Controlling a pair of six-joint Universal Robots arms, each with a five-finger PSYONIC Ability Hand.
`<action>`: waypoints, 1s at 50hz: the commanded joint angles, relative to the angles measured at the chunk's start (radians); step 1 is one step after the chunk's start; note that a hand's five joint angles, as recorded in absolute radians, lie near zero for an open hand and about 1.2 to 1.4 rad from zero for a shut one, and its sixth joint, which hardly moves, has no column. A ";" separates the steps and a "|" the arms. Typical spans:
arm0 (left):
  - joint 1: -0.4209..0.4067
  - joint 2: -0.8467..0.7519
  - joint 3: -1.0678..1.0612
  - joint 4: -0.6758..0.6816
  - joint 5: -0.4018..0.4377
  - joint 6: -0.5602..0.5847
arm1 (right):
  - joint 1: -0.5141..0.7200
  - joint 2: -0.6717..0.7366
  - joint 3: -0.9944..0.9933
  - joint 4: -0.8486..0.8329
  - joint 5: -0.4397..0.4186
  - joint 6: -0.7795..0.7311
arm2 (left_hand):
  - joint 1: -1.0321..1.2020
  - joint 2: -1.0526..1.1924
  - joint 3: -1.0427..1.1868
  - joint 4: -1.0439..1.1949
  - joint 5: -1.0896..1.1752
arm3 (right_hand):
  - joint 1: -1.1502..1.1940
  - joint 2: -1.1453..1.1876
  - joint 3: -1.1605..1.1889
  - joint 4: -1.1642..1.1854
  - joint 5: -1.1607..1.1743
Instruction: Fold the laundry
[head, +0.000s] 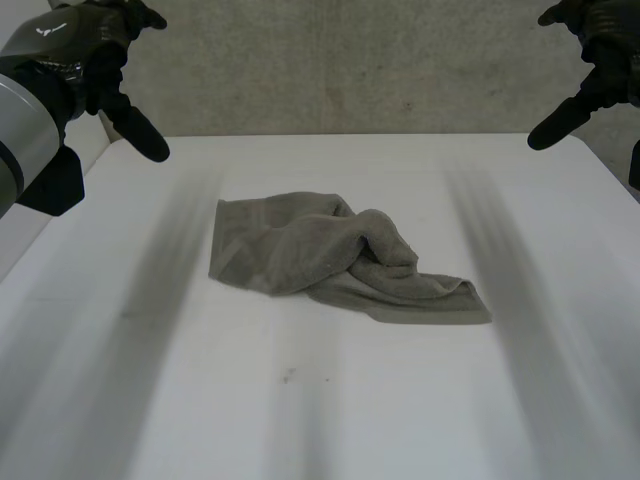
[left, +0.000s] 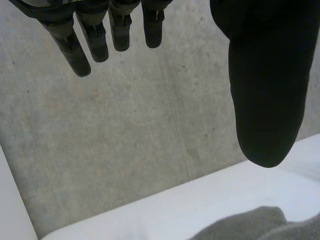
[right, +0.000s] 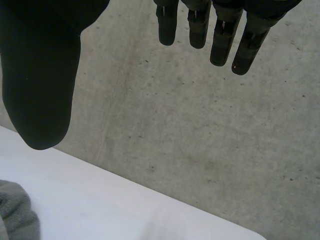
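A grey-green towel (head: 335, 262) lies crumpled in a loose heap at the middle of the white table (head: 320, 400), with a flat flap spread toward the front right. My left hand (head: 100, 50) is raised high over the table's far left corner, open, fingers (left: 95, 37) straight and thumb (left: 265, 90) apart, holding nothing. My right hand (head: 595, 50) hangs high over the far right corner, open too, fingers (right: 220, 35) straight and thumb (right: 40, 85) spread. An edge of the towel (left: 250, 227) lies below the left hand's thumb, and a bit of towel (right: 17, 215) below the right thumb.
A grey concrete wall (head: 350, 70) stands behind the table's far edge (head: 350, 135). A white panel (head: 40, 210) runs along the table's left side. Bare tabletop surrounds the towel on every side.
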 joint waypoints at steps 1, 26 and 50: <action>0.002 -0.009 0.011 -0.027 0.001 0.004 | -0.002 0.000 0.000 0.000 0.014 -0.006 | 0.008 0.019 0.018 0.018 -0.008 | 0.027 -0.034 -0.034 -0.056 -0.056; -0.012 -0.212 -0.038 0.112 0.106 0.013 | 0.011 0.085 0.009 0.204 -0.055 -0.545 | 0.032 0.042 0.042 0.041 0.016 | 0.027 -0.034 -0.034 -0.056 -0.056; -0.113 -0.905 0.391 0.333 0.313 0.173 | -0.006 0.169 0.403 -0.046 -0.127 -0.549 | 0.343 0.354 0.353 0.352 0.327 | 0.027 -0.034 -0.034 -0.056 -0.056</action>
